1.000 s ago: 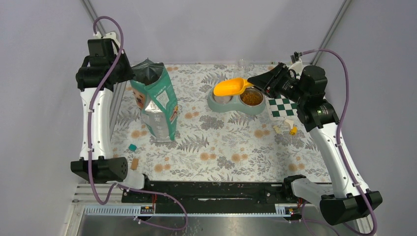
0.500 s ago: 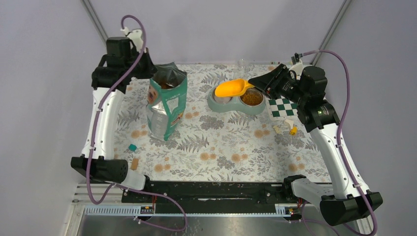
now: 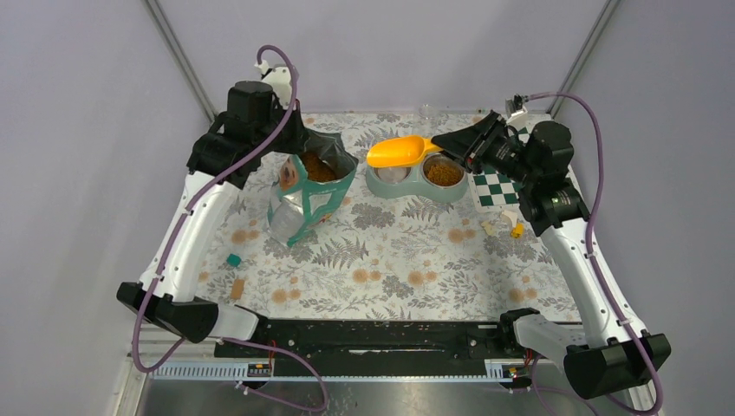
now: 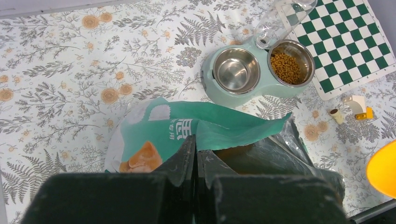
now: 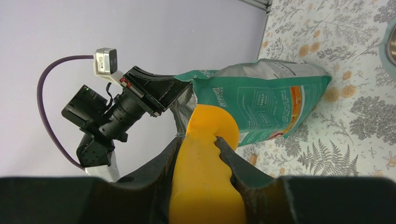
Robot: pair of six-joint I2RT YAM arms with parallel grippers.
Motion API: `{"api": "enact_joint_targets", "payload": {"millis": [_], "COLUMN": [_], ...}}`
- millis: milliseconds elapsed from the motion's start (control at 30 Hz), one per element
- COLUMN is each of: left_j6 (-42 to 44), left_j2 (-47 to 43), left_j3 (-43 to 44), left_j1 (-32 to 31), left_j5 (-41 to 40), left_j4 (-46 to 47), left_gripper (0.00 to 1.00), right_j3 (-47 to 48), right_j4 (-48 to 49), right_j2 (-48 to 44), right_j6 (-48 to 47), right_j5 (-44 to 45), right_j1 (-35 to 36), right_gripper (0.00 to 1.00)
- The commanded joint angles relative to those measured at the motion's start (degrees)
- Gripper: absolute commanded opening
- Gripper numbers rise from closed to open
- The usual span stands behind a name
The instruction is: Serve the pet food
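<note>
The pet food shows as brown kibble inside the open mouth of the teal bag [image 3: 316, 169] and fills the right bowl [image 3: 444, 174] of the mint double feeder [image 3: 414, 189]. My left gripper [image 3: 299, 139] is shut on the bag's top edge [image 4: 195, 144], and the bag [image 4: 163, 130] leans right toward the feeder. My right gripper [image 3: 451, 143] is shut on the handle of the yellow-orange scoop [image 3: 399, 152], which hangs over the empty left bowl [image 4: 236, 70]. In the right wrist view the scoop [image 5: 208, 177] points at the bag [image 5: 266, 102].
A green-white checkered mat [image 3: 498, 186] lies right of the feeder, with small pieces [image 3: 513, 227] in front of it. A clear bottle [image 4: 280, 18] stands behind the feeder. A teal block [image 3: 233, 259] and a tan piece [image 3: 237, 288] lie near the left front.
My left arm has swung right with the bag, tipping its open mouth toward the feeder. The scoop has shifted slightly left with my right gripper.
</note>
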Motion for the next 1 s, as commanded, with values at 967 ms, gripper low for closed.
{"api": "enact_joint_targets", "payload": {"millis": [967], "left_j6": [-4.85], "left_j2": [-4.48], "left_j3": [-5.40], "left_j1": [-14.65], "left_j5": [-4.35], "left_j4": [11.53], "left_gripper": [0.00], "right_j3": [-10.77], "right_j4": [7.32], "right_j2": [-12.83], "right_j6": [5.12], "right_j5": [2.89], "right_j1": [1.75], "right_gripper": [0.00]}}
